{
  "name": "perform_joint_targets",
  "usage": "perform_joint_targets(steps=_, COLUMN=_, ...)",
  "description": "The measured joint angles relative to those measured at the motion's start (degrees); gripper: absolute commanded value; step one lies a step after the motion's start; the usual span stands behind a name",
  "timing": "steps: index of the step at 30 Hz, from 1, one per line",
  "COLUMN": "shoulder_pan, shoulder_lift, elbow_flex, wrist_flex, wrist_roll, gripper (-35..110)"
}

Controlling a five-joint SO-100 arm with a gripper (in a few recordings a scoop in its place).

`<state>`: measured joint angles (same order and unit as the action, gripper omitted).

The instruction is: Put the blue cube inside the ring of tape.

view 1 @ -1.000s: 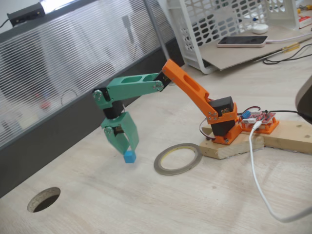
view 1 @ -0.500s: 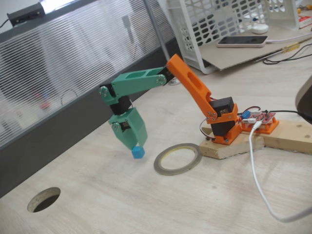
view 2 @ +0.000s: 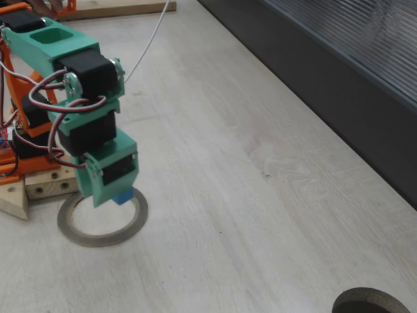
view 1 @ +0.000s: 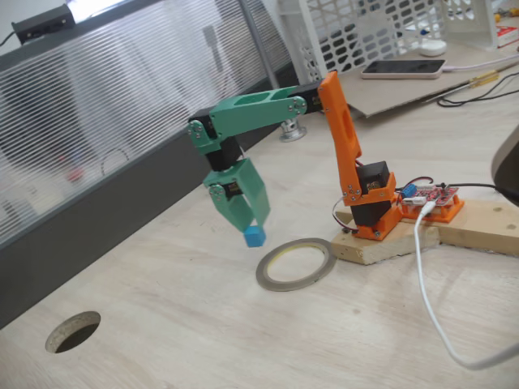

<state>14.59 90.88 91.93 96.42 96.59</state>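
Since a second ago we have swung the arm toward the right of the frame and raised it, the orange link now standing nearly upright, so the cube (view 1: 255, 236) has travelled from well left of the ring (view 1: 297, 264) to just beside its upper-left edge. Our fingers (view 1: 252, 229) are clenched on the cube, which hangs at their tips above the worktop (view 1: 203, 324) rather than resting on it. In the other fixed view the fingers (view 2: 116, 193) sit over the ring (view 2: 102, 222) near its upper rim, with the cube (view 2: 124, 196) peeking out blue beneath the green shell; from that angle it looks roughly over the ring's edge, though we cannot tell whether it is already above the open middle. We judge the pick and lift done and the carry nearly finished; what is left is a short move over the centre, a descent and a release. The ring lies flat by the wooden base (view 1: 381, 243) and holds nothing yet. At upper right a white basket (view 1: 365, 40) stands on cardboard; we cannot make out its contents. The dark hole (view 1: 73, 331) at lower left plays no part.
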Motion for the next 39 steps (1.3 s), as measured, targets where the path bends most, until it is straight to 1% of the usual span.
perform_joint_targets(steps=7, shoulder_pan=0.0, shoulder_lift=8.96, elbow_flex=12.39, wrist_flex=0.18, wrist_roll=0.18, gripper=4)
perform_joint_targets(steps=11, shoulder_pan=0.0, shoulder_lift=10.9, elbow_flex=16.17, wrist_flex=-0.26, wrist_roll=0.26, gripper=4)
perform_joint_targets(steps=39, shoulder_pan=0.0, shoulder_lift=11.25, elbow_flex=19.78, wrist_flex=-0.26, wrist_roll=0.26, gripper=4)
